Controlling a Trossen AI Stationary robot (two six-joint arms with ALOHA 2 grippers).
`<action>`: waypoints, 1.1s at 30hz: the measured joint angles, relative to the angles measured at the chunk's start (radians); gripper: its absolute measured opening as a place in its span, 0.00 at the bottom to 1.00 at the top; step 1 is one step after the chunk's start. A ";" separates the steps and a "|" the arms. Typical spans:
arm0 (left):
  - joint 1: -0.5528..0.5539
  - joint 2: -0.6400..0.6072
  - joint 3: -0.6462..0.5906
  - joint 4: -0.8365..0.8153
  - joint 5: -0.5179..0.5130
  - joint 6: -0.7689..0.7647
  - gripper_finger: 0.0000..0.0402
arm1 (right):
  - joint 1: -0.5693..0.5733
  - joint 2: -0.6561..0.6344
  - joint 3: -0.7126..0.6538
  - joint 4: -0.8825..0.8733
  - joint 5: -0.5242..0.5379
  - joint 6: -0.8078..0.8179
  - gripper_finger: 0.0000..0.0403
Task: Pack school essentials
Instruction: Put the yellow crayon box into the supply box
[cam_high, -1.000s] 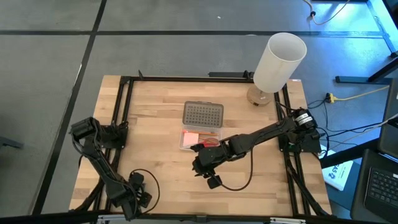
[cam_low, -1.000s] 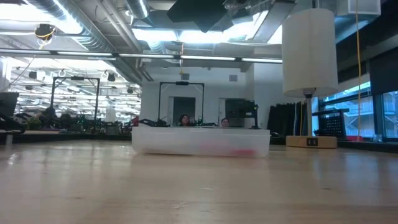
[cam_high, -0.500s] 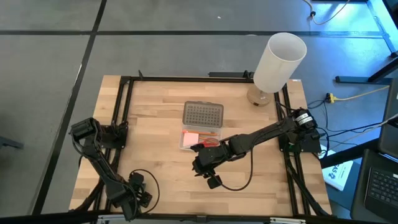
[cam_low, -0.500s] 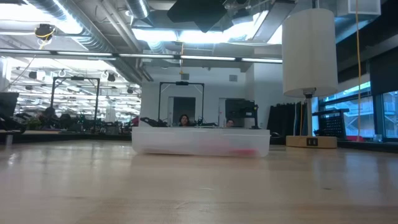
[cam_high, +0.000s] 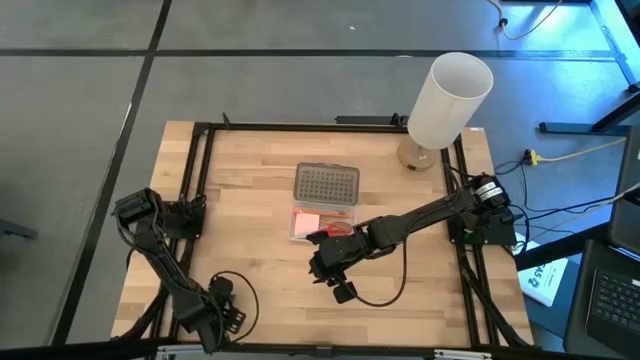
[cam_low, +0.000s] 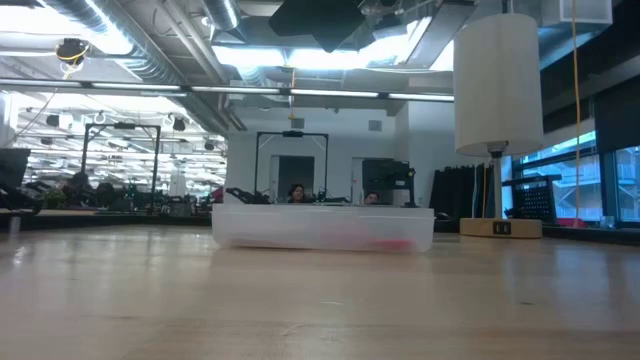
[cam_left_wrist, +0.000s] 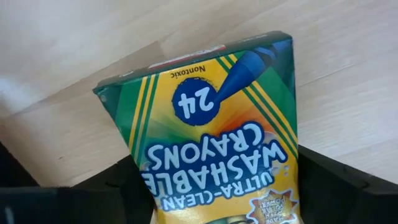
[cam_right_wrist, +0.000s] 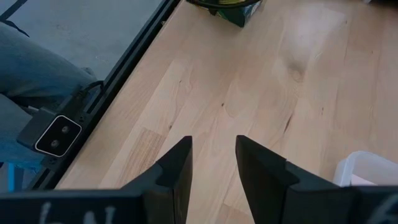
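The left gripper (cam_left_wrist: 211, 205), low at the table's near-left corner, holds the crayon box (cam_left_wrist: 211, 124); the right gripper (cam_right_wrist: 211, 163), beside the case (cam_high: 324, 223), is narrowly parted.

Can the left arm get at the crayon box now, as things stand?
Probably yes. In the left wrist view the crayon box already sits between the left gripper's dark fingers, with only bare table around it. Whether the fingers press on it cannot be told.
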 joint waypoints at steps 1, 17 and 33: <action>0.003 -0.002 -0.001 0.001 0.000 0.012 0.71 | 0.000 0.000 0.000 0.000 0.000 -0.002 0.31; 0.140 -0.194 -0.003 -0.027 -0.137 0.433 0.70 | -0.003 0.000 0.000 0.005 0.000 -0.008 0.31; 0.539 -0.367 -0.002 -0.039 -0.210 1.441 0.70 | 0.014 -0.141 -0.001 -0.199 0.445 0.160 0.31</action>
